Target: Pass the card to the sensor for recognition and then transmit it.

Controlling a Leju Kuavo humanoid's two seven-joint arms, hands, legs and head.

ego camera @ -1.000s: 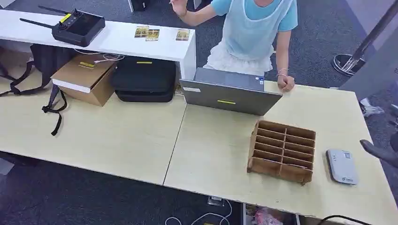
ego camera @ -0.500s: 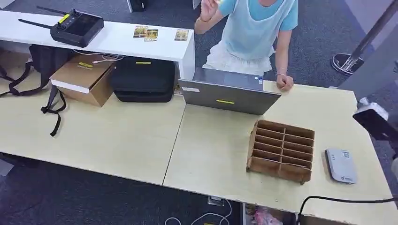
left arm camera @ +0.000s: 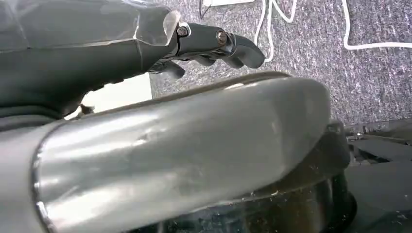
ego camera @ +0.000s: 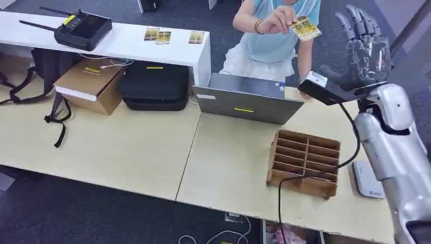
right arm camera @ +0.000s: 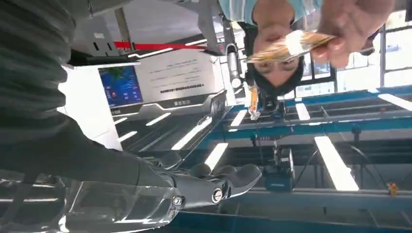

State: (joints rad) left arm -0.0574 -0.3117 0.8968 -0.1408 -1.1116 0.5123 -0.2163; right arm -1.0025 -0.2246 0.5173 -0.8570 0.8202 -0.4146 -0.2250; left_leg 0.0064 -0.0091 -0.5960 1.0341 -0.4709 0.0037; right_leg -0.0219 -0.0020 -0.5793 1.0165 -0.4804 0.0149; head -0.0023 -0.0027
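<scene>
A person behind the table holds out a yellow patterned card [ego camera: 305,28] between their fingers; the card [right arm camera: 286,46] also appears in the right wrist view, edge on. My right hand [ego camera: 365,48] is raised at the far right, palm up, fingers apart and empty, a short way right of the card. The same right hand [right arm camera: 214,187] holds nothing. The grey card sensor [ego camera: 369,180] lies on the table beside my right forearm. My left hand [left arm camera: 214,46] hangs over the carpet with its fingers extended and nothing in them.
A brown cardboard divider box [ego camera: 305,162] stands left of the sensor. A grey laptop [ego camera: 249,99] sits at the table's back. Several more cards [ego camera: 162,35] and a black remote [ego camera: 81,29] lie on the white shelf. A black cable [ego camera: 305,175] droops from my right wrist.
My right arm has risen from the right edge up to card height, hand opened upward. The person has brought the card down and forward toward that hand.
</scene>
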